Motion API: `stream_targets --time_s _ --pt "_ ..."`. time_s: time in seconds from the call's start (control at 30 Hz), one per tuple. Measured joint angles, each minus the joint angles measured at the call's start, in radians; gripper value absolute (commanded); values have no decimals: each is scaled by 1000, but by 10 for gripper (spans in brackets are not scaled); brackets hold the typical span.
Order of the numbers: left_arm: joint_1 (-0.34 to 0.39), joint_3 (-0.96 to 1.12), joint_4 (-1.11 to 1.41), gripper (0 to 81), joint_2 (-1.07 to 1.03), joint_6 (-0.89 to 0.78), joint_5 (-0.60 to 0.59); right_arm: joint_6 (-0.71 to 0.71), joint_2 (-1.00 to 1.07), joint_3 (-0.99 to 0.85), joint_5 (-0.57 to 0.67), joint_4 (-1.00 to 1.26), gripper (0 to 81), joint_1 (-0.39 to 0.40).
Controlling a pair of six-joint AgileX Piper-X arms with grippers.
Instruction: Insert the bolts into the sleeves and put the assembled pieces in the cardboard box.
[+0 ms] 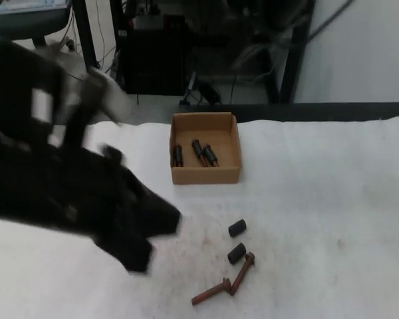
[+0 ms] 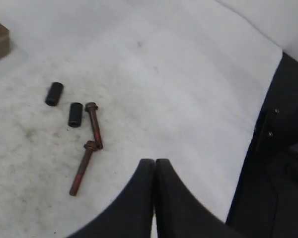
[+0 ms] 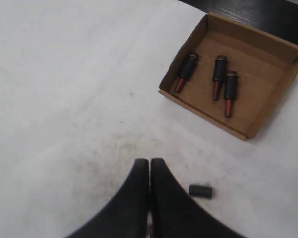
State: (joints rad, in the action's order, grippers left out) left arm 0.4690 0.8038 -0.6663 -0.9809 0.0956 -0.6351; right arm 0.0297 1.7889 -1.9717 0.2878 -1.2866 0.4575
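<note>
The white-covered table (image 1: 332, 199) carries everything. An arm (image 1: 73, 193) looms dark over its left side; which arm it is cannot be told from the high view.

The box (image 1: 205, 175) sits toward the far edge, about midway along it. Three assembled pieces (image 1: 199, 151) lie inside on its floor.

The left gripper (image 2: 155, 163) is clenched on nothing, with its fingers pressed together above bare cloth. The right gripper (image 3: 149, 162) is likewise clenched and empty.

Two bolts (image 1: 243, 272) lie loose close to the near edge, around its middle. The head of one rests against the shank of the other, making a shallow V. Two sleeves (image 1: 237, 252) lie just beyond them toward the box, each apart from the other. The nearer sleeve is just beside a bolt head.

Two sets appear left to assemble. The touching bolts are the likeliest trouble: a pinch on one may drag or flick its neighbour. Either sleeve could roll on the soft cloth if nudged off-centre. A bolt gripped askew would probably jam at the sleeve's mouth rather than slide in.
</note>
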Motion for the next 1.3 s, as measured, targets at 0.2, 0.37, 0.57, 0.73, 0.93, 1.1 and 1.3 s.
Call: stream_targets --time_s 0.2,0.37,0.57,0.73,0.93,1.1,1.3 --pt "228 0 17 30 -203 14 106 8 -321 418 -43 75 8 -22" --pt "311 22 23 140 -387 15 194 68 -636 825 -51 215 8 -94" --pt "317 60 126 271 -455 15 291 84 -854 1067 -47 254 8 -166" --pt "319 76 211 303 -504 22 305 83 -926 1163 -16 251 8 -178" --pt "329 146 121 303 -611 136 343 83 -946 1228 31 251 8 -178" --pt "330 252 8 303 -722 167 385 83 -946 1232 52 254 8 -178" --pt "330 328 -18 303 -788 236 426 83 -948 1232 71 254 8 -178"
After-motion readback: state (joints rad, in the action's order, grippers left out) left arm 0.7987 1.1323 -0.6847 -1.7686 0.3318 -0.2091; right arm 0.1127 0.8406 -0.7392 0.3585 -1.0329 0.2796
